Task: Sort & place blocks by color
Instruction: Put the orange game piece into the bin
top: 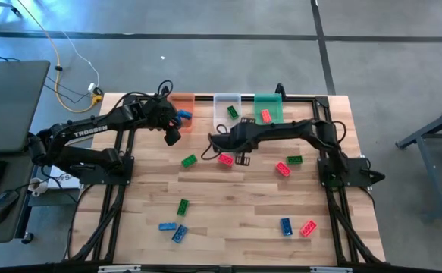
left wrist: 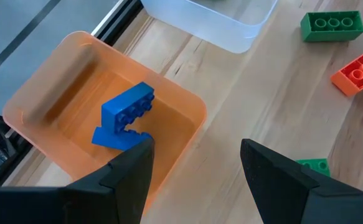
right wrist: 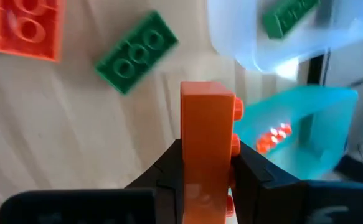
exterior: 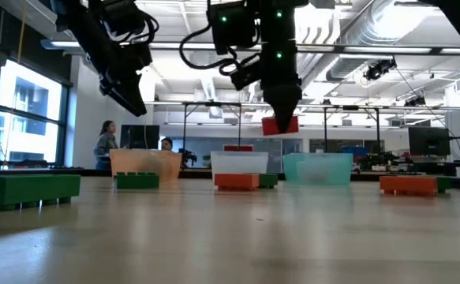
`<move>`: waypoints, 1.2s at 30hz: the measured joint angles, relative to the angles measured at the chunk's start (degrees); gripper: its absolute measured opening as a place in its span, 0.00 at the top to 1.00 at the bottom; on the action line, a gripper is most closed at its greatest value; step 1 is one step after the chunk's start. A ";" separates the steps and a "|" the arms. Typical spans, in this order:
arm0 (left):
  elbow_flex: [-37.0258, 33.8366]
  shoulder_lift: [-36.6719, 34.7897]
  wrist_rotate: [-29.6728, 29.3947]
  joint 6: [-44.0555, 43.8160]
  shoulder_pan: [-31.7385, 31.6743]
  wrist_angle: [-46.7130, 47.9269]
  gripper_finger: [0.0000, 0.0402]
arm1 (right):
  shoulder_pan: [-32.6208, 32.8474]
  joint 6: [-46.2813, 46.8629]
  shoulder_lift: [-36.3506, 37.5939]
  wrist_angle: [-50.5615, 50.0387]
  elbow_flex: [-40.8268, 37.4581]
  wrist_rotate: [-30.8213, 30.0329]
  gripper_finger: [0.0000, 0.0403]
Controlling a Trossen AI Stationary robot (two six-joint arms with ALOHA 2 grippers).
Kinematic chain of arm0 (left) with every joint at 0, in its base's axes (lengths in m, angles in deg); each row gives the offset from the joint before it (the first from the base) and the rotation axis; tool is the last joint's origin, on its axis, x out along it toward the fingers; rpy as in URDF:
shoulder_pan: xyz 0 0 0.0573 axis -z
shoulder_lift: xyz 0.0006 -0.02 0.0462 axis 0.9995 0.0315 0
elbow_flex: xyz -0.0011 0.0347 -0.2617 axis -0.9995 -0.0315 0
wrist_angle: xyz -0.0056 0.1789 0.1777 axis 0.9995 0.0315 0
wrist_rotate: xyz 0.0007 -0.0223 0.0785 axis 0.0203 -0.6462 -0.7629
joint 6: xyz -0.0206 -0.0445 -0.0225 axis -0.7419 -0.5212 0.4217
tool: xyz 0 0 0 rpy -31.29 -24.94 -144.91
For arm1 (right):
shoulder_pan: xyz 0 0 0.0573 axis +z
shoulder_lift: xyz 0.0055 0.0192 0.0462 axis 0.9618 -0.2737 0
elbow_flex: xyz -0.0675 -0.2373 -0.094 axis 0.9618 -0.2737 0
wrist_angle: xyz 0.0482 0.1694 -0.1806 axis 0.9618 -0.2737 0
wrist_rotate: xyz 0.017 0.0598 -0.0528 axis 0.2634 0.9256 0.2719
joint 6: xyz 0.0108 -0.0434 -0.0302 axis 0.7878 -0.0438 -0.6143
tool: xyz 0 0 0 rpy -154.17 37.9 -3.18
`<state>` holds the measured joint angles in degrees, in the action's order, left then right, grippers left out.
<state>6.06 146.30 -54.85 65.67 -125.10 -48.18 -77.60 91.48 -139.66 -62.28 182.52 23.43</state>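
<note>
While a red block [right wrist: 207, 140] is clamped upright between the closed fingers of the right gripper [right wrist: 207, 168], it is held in the air above the middle of the table [top: 236, 220], short of the row of bins at the far edge. The left gripper [left wrist: 193, 165] is held over the near corner of the orange bin [left wrist: 56, 93], with its fingers [left wrist: 128, 171] spread apart and nothing between them.

Three bins are lined up along the far edge. In the orange bin, two blue blocks [left wrist: 126, 115] are seen, one leaning on the other. In the clear bin [top: 227, 104], a single green block [top: 233, 112] is contained. In the green bin [top: 268, 98], a red block [top: 266, 116] is lying.

The remaining blocks are scattered on the wood: two green blocks [top: 189, 161] and a red one [top: 226, 159] near the middle, a red block [top: 283, 169] with a green one [top: 294, 160] just beside it toward the right, a green block [top: 183, 206] and two blue ones [top: 173, 230] toward the near left, and a blue block [top: 286, 226] beside a red one [top: 308, 228] at the near right.
</note>
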 joint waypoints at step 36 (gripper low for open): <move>-0.02 0.00 0.10 -4.53 0.16 1.92 0.43 | -20.60 5.62 42.63 35.46 -37.55 0.60 0.84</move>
<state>6.04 146.30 -54.75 61.15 -124.95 -46.25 -98.20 97.10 -97.03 -26.81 144.97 24.03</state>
